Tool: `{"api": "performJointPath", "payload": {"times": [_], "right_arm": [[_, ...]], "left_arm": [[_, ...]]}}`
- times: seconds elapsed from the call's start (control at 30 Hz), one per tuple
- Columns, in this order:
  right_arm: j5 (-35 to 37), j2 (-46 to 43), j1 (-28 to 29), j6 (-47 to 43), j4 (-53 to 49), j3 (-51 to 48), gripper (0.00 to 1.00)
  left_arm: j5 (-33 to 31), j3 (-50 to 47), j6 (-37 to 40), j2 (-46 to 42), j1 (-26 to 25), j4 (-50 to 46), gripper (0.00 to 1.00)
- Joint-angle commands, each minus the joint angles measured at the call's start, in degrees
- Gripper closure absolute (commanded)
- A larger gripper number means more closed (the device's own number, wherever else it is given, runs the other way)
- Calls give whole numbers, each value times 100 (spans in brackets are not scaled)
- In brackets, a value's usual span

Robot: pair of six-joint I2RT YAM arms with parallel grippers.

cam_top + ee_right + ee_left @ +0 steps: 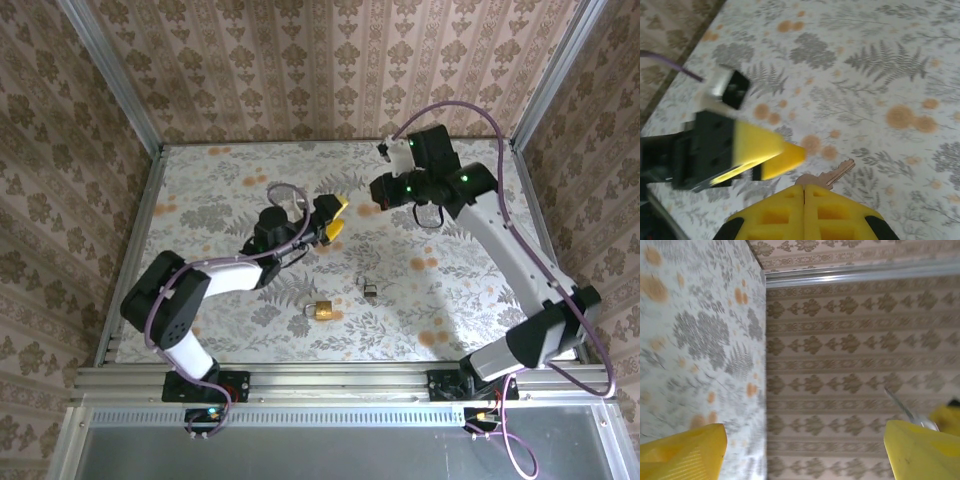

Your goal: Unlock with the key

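Note:
My right gripper (805,187) is shut on the key (834,174), pinching its round bow between the yellow fingertips. The blade points away over the table. In the top view this gripper (378,198) hangs above the table's far middle. My left gripper (337,218) is just to its left, open, with nothing between its yellow fingers (685,450); its near finger (767,150) shows close beside the key in the right wrist view. The brass padlock (322,310) lies on the table nearer the front, apart from both grippers.
A small silver and dark metal piece (370,291) lies just right of the padlock. The floral table (450,300) is walled by patterned panels, with metal rails along its edges (140,230).

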Motion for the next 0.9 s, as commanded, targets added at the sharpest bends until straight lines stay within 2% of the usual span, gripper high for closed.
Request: {"api": "performJointPath", "payload": {"times": [0.0, 0.13, 0.23, 0.37, 0.57, 0.87], "right_arm": [[-401, -197, 268, -159, 181, -497, 100], [-527, -576, 774, -449, 389, -1010, 100], [-424, -747, 999, -620, 597, -1291, 100], [-601, -841, 1049, -682, 793, -1439, 100], [-443, -917, 1151, -811, 860, -1587, 100], [-619, -933, 1237, -1052, 1079, -1874, 100]], "left_arm": [[-705, -193, -1642, 5, -291, 1394, 18], [-938, -302, -1801, -369, -330, 1326, 18], [-793, -325, -1846, -570, -353, 1105, 17], [-750, -457, -1940, -640, -505, 1020, 19], [-567, -542, -2009, -639, -573, 1060, 21], [-260, -316, -2095, -441, -637, 1165, 24]]}}
